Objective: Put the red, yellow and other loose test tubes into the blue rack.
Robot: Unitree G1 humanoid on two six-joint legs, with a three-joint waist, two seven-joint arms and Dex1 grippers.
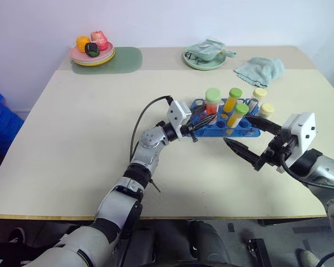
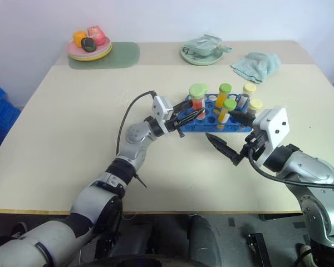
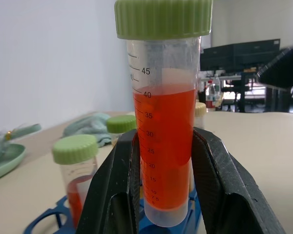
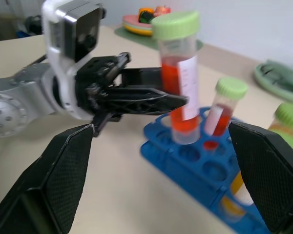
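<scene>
Red tube over the rack

My left hand (image 1: 196,125) pinches a green-capped clear plastic tube of red liquid (image 3: 163,117) upright above the bright blue plastic rack (image 1: 214,125); my right hand (image 1: 249,138) hovers level, fingers spread.

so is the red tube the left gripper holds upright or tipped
Upright: the red tube stands vertical, green cap on top, in the left gripper above the blue rack.

The red test tube (image 3: 163,146) is clear, smooth plastic with a ribbed matt green cap; the blue rack (image 4: 205,168) is glossy moulded plastic. The left claw (image 3: 161,195) fingers look like smooth black plastic, the right claw (image 4: 161,170) pads finely textured. Matt beige tabletop (image 1: 72,139), soft teal cloth (image 1: 260,69)
</scene>
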